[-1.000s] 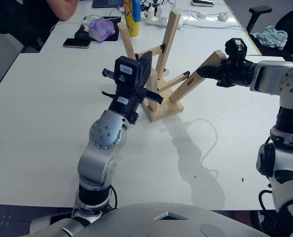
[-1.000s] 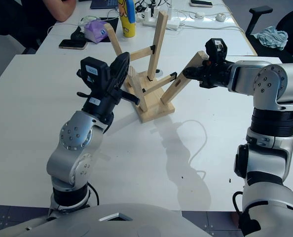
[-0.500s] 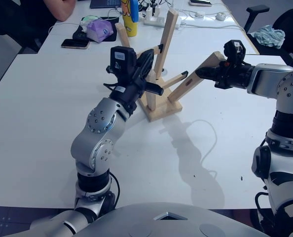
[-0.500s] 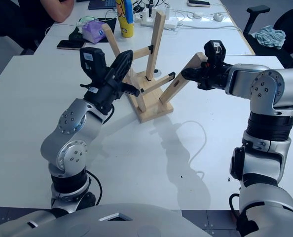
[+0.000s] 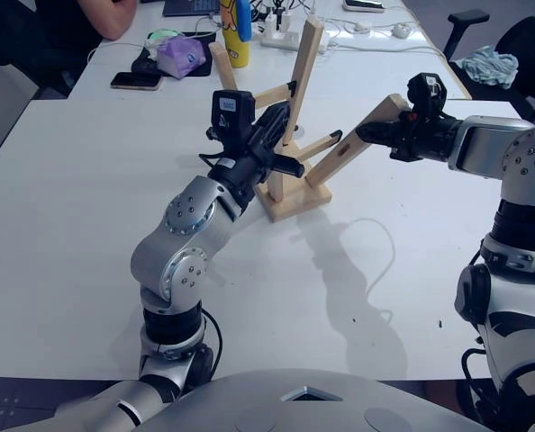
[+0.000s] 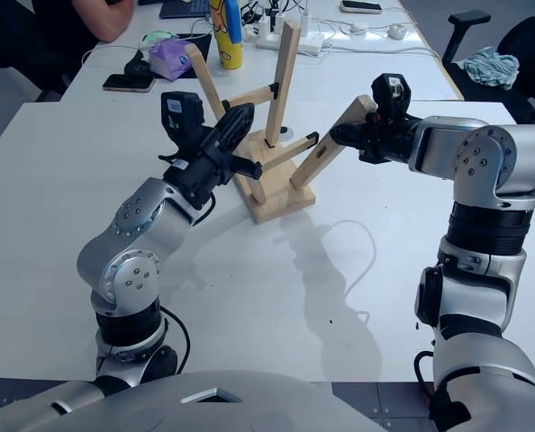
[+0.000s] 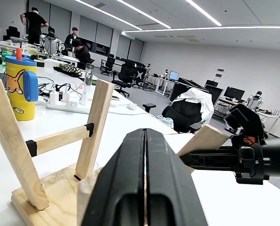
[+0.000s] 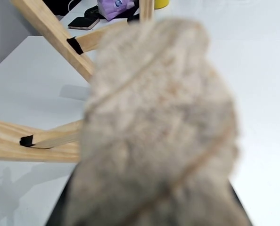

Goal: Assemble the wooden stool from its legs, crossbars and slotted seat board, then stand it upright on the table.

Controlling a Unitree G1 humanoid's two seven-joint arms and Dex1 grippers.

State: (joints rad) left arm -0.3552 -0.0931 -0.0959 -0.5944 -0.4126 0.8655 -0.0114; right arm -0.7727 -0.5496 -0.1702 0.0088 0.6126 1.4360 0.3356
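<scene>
Left tool [image 7: 145, 141] closed, upturned stool [image 7: 94, 132] beyond, right tool [image 7: 189, 159] clamping slanted leg [image 7: 203, 140]

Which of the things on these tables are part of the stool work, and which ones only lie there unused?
For the job: seat board, tall leg, tilted leg held by the right gripper, crossbar, left gripper.

Just lying about, farther back: yellow cup, phone, purple pouch, power strip.
</scene>
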